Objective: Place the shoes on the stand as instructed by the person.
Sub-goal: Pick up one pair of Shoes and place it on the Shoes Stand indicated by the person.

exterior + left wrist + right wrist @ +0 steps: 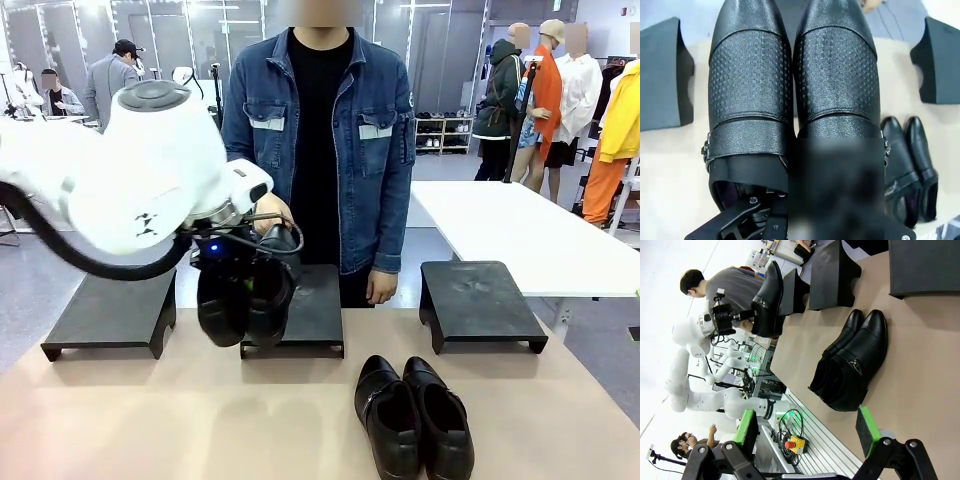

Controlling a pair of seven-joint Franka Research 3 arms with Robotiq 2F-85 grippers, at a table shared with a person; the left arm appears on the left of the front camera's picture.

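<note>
Left gripper [238, 262] of mine is clamped on one pair of shoes [245, 300], pinching them together at the collars. Their toes point away from my fingers, forward and about level over the middle stand [310, 325]. The person [320, 150] stands past that stand, one hand [272, 215] close by my wrist. My right gripper [807, 432] has its green pads [747, 432] spread apart, and the second pair [850, 360] lies on the table [920, 390] just ahead of it. A small dark mark on my left arm is too small to read.
</note>
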